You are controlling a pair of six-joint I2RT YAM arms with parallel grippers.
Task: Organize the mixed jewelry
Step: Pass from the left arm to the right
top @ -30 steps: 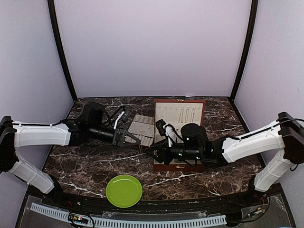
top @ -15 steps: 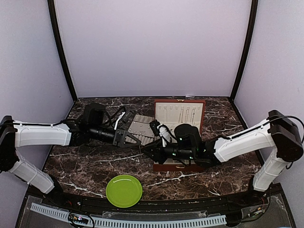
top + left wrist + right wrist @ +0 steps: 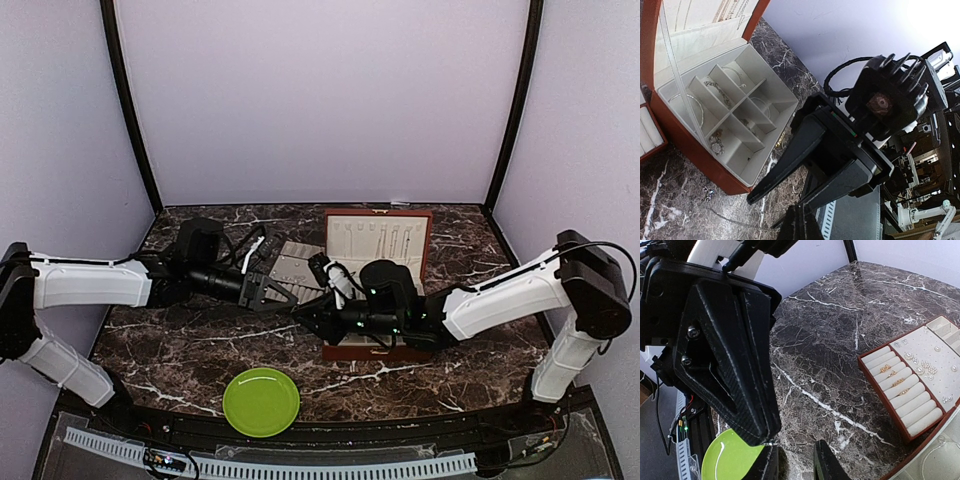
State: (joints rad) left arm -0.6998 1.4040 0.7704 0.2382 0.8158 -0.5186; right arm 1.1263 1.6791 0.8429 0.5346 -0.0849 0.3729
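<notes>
My left gripper (image 3: 286, 298) has its fingers pressed together. My right gripper (image 3: 797, 465) meets it almost tip to tip, fingers part-spread, and I can make out nothing between them. A tiny silvery piece shows at my left tips, too small to tell what kind. Beyond it, mixed jewelry (image 3: 716, 145) sits in the open box's (image 3: 690, 155) compartments.

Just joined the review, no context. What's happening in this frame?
Both arms meet mid-table beside the open jewelry box. The left gripper is shut, its tip by the right gripper, whose fingers stand apart. A tiny silvery piece shows at the left tip, too small to tell what kind. Chains lie in the box compartments, rings and studs on the tray, and one thin chain is outside the box.
</notes>
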